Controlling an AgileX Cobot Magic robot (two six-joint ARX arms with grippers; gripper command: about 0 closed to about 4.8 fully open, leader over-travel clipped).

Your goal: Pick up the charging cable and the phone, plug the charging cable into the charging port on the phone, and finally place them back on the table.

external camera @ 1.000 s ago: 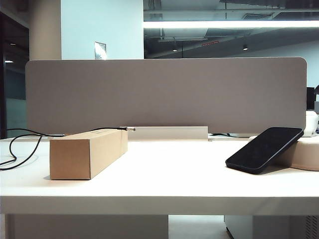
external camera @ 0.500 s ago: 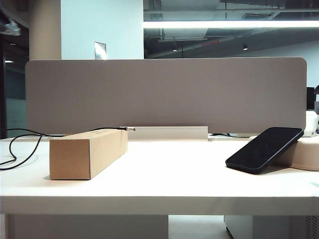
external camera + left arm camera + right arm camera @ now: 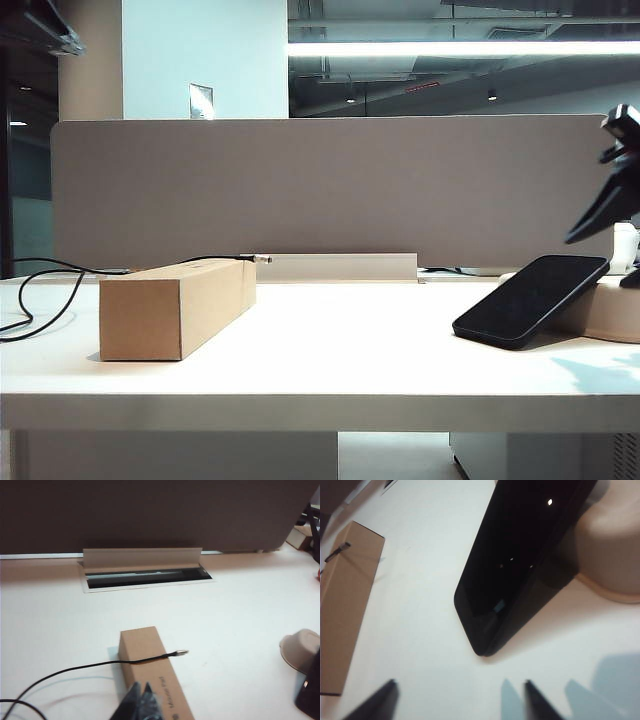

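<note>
The phone (image 3: 531, 300) leans on a cream tray (image 3: 610, 310) at the desk's (image 3: 330, 370) right; the charging cable (image 3: 90, 666) drapes over the cardboard box (image 3: 175, 308). New since a second ago, the right gripper (image 3: 460, 697) hangs above the phone, jaws spread, ready to grasp. The left gripper (image 3: 140, 702), jaws closed, hovers over the box.

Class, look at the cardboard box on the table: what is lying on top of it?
The charging cable drapes across the cardboard box, its plug tip jutting past the edge. The left gripper, shut above the box, covers part of the top.
</note>
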